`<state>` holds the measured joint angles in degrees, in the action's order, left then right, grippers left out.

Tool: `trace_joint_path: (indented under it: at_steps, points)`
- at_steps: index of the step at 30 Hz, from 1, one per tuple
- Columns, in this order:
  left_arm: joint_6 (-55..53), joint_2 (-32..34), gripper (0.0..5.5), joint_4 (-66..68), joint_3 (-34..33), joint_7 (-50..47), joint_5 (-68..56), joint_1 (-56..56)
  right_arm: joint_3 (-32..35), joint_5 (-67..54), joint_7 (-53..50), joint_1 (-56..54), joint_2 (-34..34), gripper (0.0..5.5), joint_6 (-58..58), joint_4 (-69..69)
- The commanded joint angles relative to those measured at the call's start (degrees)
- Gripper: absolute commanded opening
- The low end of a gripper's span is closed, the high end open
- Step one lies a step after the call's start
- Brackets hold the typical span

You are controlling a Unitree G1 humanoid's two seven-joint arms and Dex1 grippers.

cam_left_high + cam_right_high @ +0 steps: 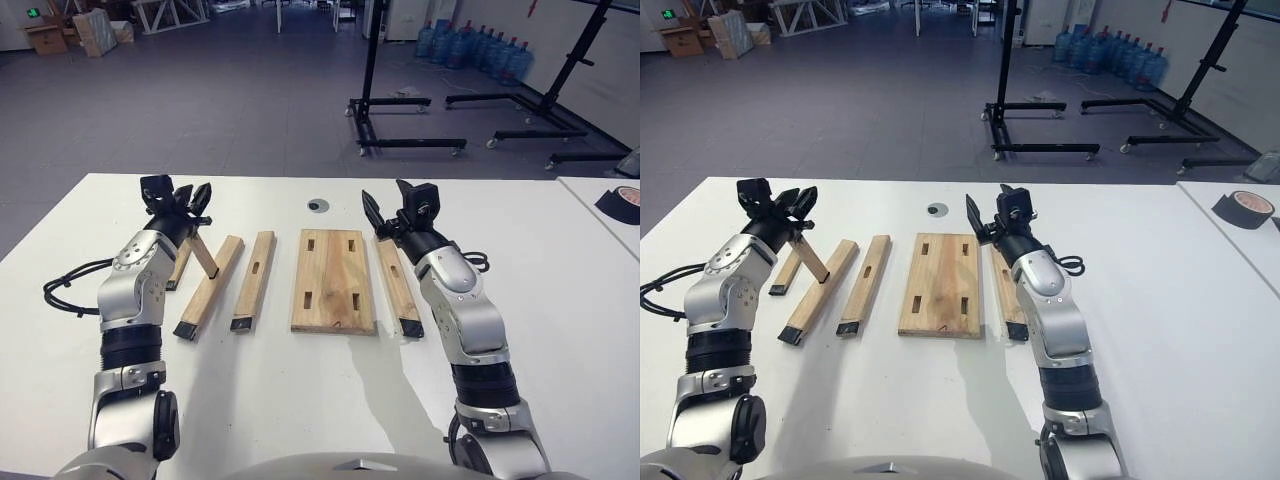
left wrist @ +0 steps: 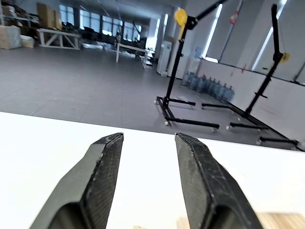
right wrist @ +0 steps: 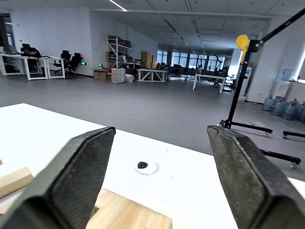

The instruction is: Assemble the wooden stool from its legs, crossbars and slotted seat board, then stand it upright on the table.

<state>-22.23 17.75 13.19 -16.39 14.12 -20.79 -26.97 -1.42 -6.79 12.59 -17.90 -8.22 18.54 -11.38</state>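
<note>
The slotted seat board lies flat at the centre of the white table, its four slots facing up. Three wooden pieces lie to its left: a slotted bar nearest the board, a plain bar beside that, and an outer bar partly hidden by the left arm. A short light crossbar stands up from the middle bar of the three. One further bar lies just beside the board's right edge. The left gripper is positioned over the far ends of the outer left pieces, fingers apart and holding nothing. The right gripper is positioned over the far end of the right-hand bar, jaws spread wide and empty.
</note>
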Motion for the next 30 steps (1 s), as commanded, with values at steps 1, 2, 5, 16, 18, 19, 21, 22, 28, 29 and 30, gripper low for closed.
trace_joint_path:
  at_steps: [1, 2, 5, 16, 18, 19, 21, 22, 28, 29, 30]
  points:
    - [-0.62, -3.93, 1.96, 7.11, 1.7, 0.02, 0.65, 4.0, 0.99, -1.24, 1.29, -0.7, -0.98, 3.54, 0.34, -0.24]
    - [-0.56, -3.76, 1.96, 5.52, 1.85, 0.09, 0.3, 3.23, 1.11, -1.29, 1.3, -0.65, -0.9, 3.54, 0.41, -0.29]
    - [-1.71, -3.03, 1.96, -0.91, 2.18, -0.55, -0.65, 0.97, 1.13, -1.21, 0.75, -0.78, -0.41, 3.54, 0.21, -0.03]
    - [2.85, -1.27, 2.54, -34.96, 2.22, 1.06, -1.77, 16.25, 2.43, -1.52, -0.99, 2.83, 0.42, 3.54, -0.84, -3.74]
    - [4.42, -2.31, 2.9, -38.36, 3.3, 1.46, -0.8, 23.88, 2.32, -1.53, -1.38, 4.2, 0.47, 3.54, -0.27, -5.05]
    - [5.24, -3.02, 3.01, -39.17, 3.98, 1.25, 0.16, 27.84, 2.21, -1.53, -1.53, 4.91, 0.44, 3.54, 0.05, -5.7]
    - [6.19, -3.66, 3.3, -39.2, 5.79, 1.65, 1.71, 33.72, 1.93, -1.57, -1.75, 6.04, 0.54, 3.54, 0.54, -6.69]
    - [6.23, -3.82, 3.49, -38.44, 6.52, 1.78, 2.36, 35.74, 1.74, -1.61, -1.84, 6.38, 0.68, 3.54, 0.77, -6.99]
    - [-0.14, -0.18, 3.89, -27.87, 7.74, 2.73, 4.81, 37.0, 0.42, -1.54, -1.81, 7.19, 1.32, 3.54, 1.5, -7.42]
    - [-1.31, 0.24, 3.89, -26.63, 7.56, 2.99, 4.63, 36.48, 0.23, -1.53, -1.7, 7.11, 1.37, 3.54, 1.55, -7.32]
    - [-2.95, 0.93, 3.89, -25.74, 7.46, 3.53, 4.29, 35.94, 0.08, -1.52, -1.65, 7.15, 1.41, 3.54, 1.67, -7.42]
